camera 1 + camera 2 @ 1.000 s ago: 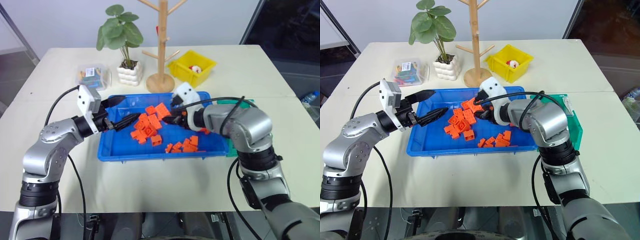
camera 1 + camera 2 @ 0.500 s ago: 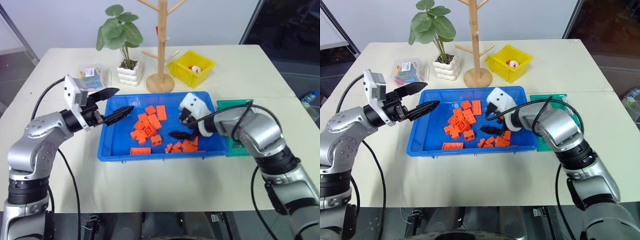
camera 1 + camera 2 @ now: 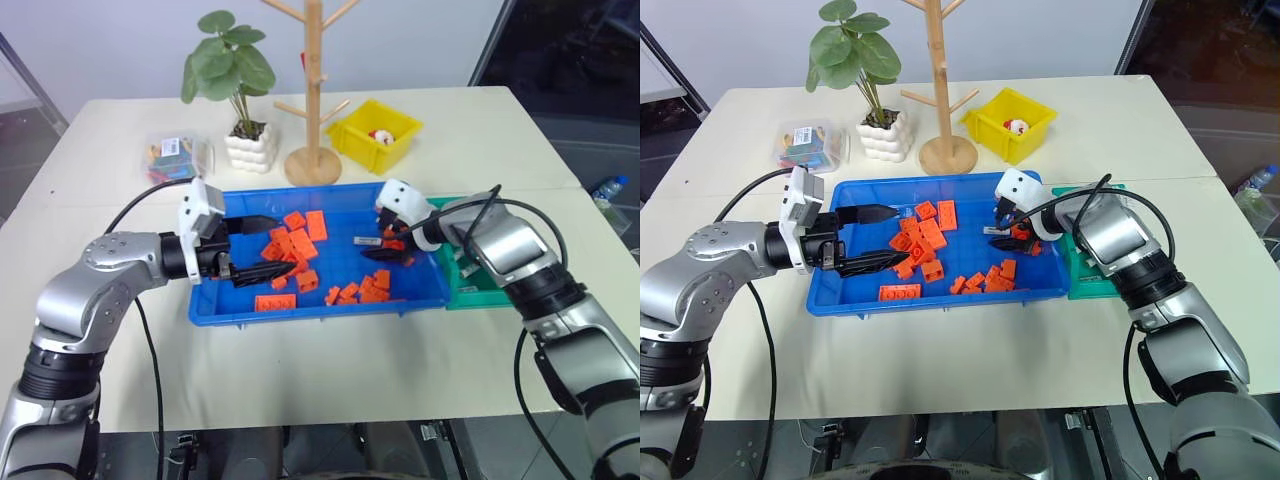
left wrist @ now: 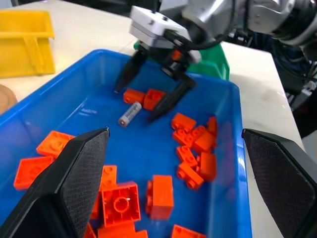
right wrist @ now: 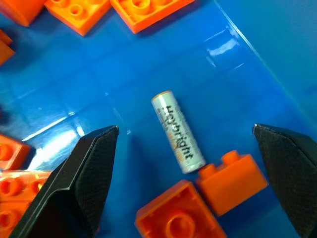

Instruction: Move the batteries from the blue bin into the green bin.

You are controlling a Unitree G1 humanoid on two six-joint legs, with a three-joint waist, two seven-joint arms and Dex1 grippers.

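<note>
One silvery battery (image 5: 178,132) lies flat on the floor of the blue bin (image 3: 300,312), near its right end, also seen as the battery (image 4: 130,114). My right gripper (image 4: 133,104) hangs over it, open, one finger on each side, not touching it. Two orange blocks (image 5: 198,198) lie against the battery's end. My left gripper (image 3: 288,242) stands open over the bin's left half, above a pile of orange blocks (image 3: 300,235), holding nothing. The green bin (image 3: 470,290) sits against the blue bin's right end, behind my right arm.
Orange blocks (image 3: 365,290) are scattered over the blue bin's floor. Behind the bin stand a yellow bin (image 3: 378,133), a wooden peg tree (image 3: 312,165), a potted plant (image 3: 247,150) and a clear box of small items (image 3: 178,155).
My right gripper opened and moved from the block pile to the bin's right end, over the battery. My left gripper drifted a little toward the left rim, then came back, staying over the bin.
</note>
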